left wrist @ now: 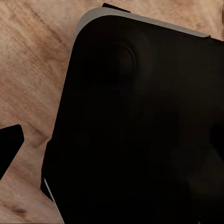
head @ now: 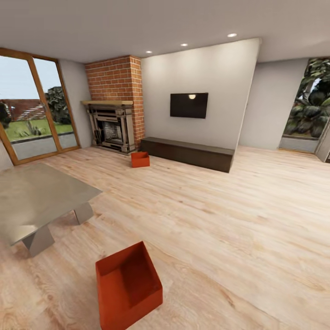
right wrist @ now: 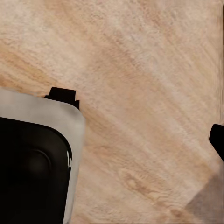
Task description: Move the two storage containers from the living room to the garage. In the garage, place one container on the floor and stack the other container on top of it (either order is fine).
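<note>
The nearer of the two orange-red, lidless rectangular plastic storage containers [head: 127, 288] sits on the light wood-plank floor [head: 220, 220] close in front of me, a little to the left, its open mouth up and one corner turned toward me; the second, identical container [head: 140, 159] lies far across the room, just in front of the red-brick fireplace [head: 114, 105] and beside the left end of the long dark low bench [head: 188, 153]; both are still in the living room, well apart from each other. My step in hand, as I judge it, is to close on the near container; I should square myself to one of its long walls before reaching, since it lies skewed, and take it by opposite thin rims so that it does not flex or tip. Of my fingers I cannot tell the state on either side; the left wrist camera shows mostly a dark rounded body of my own [left wrist: 140, 126] over the planks, and the right wrist camera shows planks with that same kind of grey-edged dark body [right wrist: 32, 168] at one side. The grey-topped table [head: 36, 201] stands just left of the near container, so I would keep my left arm off its edge. Wood-framed glass doors [head: 32, 105] fill the far left; a black wall screen [head: 189, 105] hangs on the pale wall above the bench.
</note>
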Controlling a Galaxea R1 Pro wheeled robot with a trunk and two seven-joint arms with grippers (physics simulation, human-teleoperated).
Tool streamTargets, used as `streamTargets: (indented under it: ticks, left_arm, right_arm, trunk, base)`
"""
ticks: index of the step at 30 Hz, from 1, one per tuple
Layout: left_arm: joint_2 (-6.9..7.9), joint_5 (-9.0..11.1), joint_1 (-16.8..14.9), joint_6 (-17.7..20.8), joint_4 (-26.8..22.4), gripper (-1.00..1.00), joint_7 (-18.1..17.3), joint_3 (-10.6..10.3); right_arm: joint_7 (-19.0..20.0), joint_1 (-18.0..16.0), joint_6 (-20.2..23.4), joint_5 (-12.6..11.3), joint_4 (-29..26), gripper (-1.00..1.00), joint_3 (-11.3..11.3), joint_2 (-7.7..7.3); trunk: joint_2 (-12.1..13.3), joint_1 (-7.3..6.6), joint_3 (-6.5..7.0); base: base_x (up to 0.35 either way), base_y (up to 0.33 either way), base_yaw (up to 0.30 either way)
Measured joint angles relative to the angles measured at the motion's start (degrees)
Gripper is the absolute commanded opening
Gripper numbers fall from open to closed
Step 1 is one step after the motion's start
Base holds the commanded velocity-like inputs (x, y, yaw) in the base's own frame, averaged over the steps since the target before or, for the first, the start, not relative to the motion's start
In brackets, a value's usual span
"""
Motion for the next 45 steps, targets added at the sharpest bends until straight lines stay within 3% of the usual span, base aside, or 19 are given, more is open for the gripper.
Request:
streamTargets:
  ticks: [23,45]
  left_arm:
    - [0.05,0.01,0.0,-0.15,0.0,1.0,0.01,0.04]
    - [0.12,0.06,0.0,-0.23,-0.15,1.0,0.0,0.02]
  right_arm:
    - [0.0,0.0,0.0,0.0,0.0,1.0,0.0,0.0]
    - [0.01,0.0,0.0,-0.08,0.0,1.0,0.0,0.0]
  trunk:
    - [0.0,0.01,0.0]
    - [0.0,0.03,0.0]
  base:
    - [0.266,-0.152,0.268]
    - [0.012,-0.007,0.268]
